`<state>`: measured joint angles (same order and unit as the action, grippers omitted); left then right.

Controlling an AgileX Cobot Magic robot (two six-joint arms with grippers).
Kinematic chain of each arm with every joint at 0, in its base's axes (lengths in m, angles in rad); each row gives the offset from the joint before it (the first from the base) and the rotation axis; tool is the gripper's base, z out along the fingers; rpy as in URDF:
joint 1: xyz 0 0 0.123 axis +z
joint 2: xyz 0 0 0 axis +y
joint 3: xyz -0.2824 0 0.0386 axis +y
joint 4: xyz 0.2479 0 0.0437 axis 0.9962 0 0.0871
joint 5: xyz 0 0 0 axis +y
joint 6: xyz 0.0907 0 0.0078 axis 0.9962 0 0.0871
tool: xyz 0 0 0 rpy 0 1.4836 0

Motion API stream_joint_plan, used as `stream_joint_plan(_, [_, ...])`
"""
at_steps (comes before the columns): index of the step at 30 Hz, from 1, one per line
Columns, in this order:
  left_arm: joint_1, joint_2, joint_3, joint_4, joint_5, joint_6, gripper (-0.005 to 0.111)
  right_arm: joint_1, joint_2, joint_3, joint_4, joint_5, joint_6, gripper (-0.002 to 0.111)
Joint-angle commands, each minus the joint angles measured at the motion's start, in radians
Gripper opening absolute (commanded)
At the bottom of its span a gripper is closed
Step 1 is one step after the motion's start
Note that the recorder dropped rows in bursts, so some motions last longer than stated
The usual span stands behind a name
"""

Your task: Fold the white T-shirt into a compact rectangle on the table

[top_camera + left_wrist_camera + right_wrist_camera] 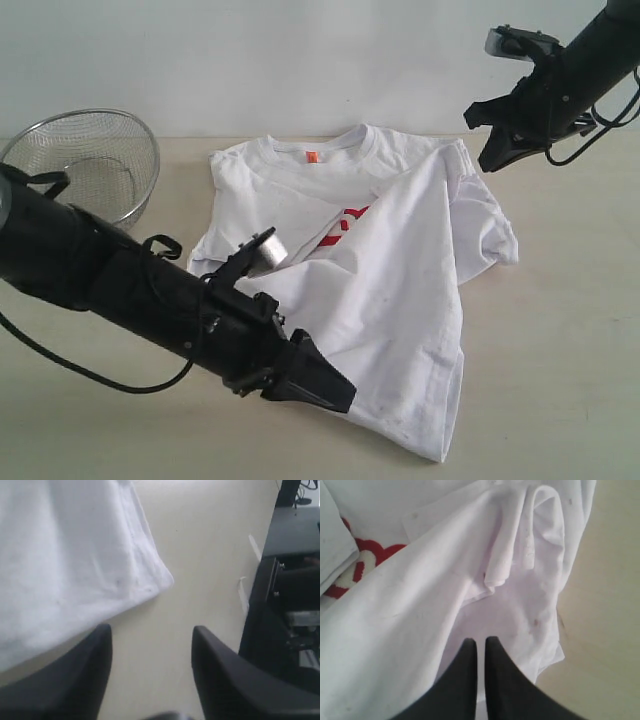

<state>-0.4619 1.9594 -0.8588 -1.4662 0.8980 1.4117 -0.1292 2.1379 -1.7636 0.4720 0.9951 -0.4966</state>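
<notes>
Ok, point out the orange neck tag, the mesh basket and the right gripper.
orange neck tag [311, 157], exterior view, the tag's middle.
mesh basket [100, 178], exterior view, its inner wall.
right gripper [480, 643], right wrist view, between shut fingertips.

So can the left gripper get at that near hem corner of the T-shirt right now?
Probably yes: the left gripper stands open just short of the white T-shirt corner, with only table surface between them.

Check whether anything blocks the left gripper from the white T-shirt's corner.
Nothing visible does: only bare beige tabletop lies between the open black left gripper and the corner of the white cotton T-shirt. The round wire-mesh basket stands aside.
</notes>
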Motion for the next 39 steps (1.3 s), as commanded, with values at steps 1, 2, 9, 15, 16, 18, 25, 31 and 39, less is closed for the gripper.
stream_joint_plan(1, [-0.041, 0.001, -0.083, 0.148, -0.02, 0.07, 0.046, 0.0, -0.011, -0.005, -0.007, -0.017, -0.01, 0.001])
stream_joint_plan(2, [-0.065, 0.001, -0.108, 0.203, -0.048, 0.07, 0.045, 0.0, -0.011, -0.005, -0.007, -0.02, -0.01, 0.001])
stream_joint_plan(9, [-0.225, 0.001, -0.238, 0.51, -0.274, 0.051, 0.044, 0.0, -0.011, -0.005, -0.007, -0.02, -0.01, 0.001])
stream_joint_plan(15, [-0.268, 0.002, -0.253, 0.606, -0.355, 0.039, 0.057, 0.0, -0.011, -0.005, -0.007, -0.044, -0.01, 0.001])
stream_joint_plan(16, [-0.275, 0.002, -0.253, 0.608, -0.369, 0.039, 0.06, 0.0, -0.011, -0.005, -0.007, -0.045, -0.01, 0.001])
stream_joint_plan(18, [-0.294, 0.002, -0.253, 0.606, -0.379, 0.039, 0.068, 0.0, -0.011, -0.005, -0.007, -0.048, -0.01, 0.001])
stream_joint_plan(25, [-0.361, 0.003, -0.253, 0.618, -0.382, 0.039, 0.07, 0.0, -0.011, -0.005, -0.007, -0.052, -0.01, 0.001])
stream_joint_plan(31, [-0.386, 0.03, -0.253, 0.618, -0.421, 0.039, 0.07, 0.0, -0.011, -0.005, -0.007, -0.052, -0.01, 0.001])
stream_joint_plan(39, [-0.426, 0.074, -0.253, 0.618, -0.488, 0.039, 0.062, 0.0, -0.011, -0.005, -0.007, -0.052, -0.01, 0.001])
